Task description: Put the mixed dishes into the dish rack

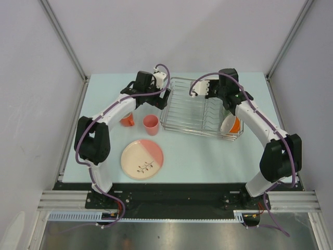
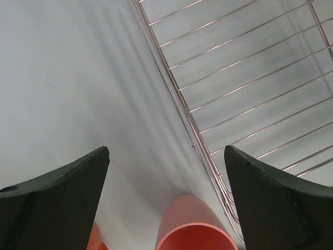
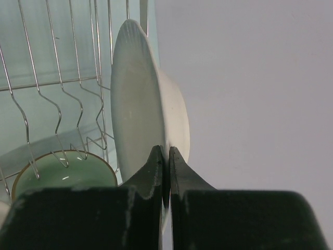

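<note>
The silver wire dish rack (image 1: 182, 112) stands at the table's middle back and also shows in the left wrist view (image 2: 250, 78). My right gripper (image 3: 166, 151) is shut on the rim of the white plate (image 3: 135, 99), which stands on edge among the rack's tines (image 3: 57, 120). The green bowl (image 3: 62, 174) lies in the rack beside it. My left gripper (image 2: 166, 153) is open and empty above the table by the rack's left edge, with the small pink cup (image 2: 195, 229) (image 1: 151, 125) just below it. The orange mug (image 1: 127, 120) stands left of the cup. The cream-and-pink plate (image 1: 142, 160) lies flat in front.
A pale bowl with orange beside it (image 1: 230, 125) sits in the rack's near right corner. Grey walls and metal frame posts close in the table's left, right and back sides. The table's front edge meets a black base rail (image 1: 171, 195).
</note>
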`<move>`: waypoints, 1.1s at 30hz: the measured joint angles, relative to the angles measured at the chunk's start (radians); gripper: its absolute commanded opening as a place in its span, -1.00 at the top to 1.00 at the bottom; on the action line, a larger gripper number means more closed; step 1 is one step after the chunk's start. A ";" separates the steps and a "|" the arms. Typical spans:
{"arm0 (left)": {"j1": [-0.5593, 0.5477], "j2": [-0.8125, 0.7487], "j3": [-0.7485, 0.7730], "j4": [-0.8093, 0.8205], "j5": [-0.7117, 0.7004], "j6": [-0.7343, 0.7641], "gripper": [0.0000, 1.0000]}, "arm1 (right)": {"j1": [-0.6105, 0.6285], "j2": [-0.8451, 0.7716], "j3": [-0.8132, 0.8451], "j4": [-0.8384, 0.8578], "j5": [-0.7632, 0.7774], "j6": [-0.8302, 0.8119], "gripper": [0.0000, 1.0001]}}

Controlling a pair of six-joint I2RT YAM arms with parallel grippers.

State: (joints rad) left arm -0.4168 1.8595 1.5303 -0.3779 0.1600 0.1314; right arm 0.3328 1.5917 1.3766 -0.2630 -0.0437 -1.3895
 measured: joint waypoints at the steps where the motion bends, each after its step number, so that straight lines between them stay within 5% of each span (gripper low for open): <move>1: 0.000 0.003 0.000 -0.001 0.000 0.000 -0.94 | -0.002 0.000 0.000 0.001 -0.002 0.000 1.00; 33: -0.002 0.006 0.000 -0.002 -0.019 0.000 -0.84 | -0.066 -0.116 -0.010 0.117 -0.079 0.095 1.00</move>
State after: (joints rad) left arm -0.4187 1.8652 1.5303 -0.3801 0.1413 0.1318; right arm 0.2668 1.4757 1.3663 -0.1455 -0.1223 -1.2942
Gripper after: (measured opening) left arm 0.916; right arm 0.033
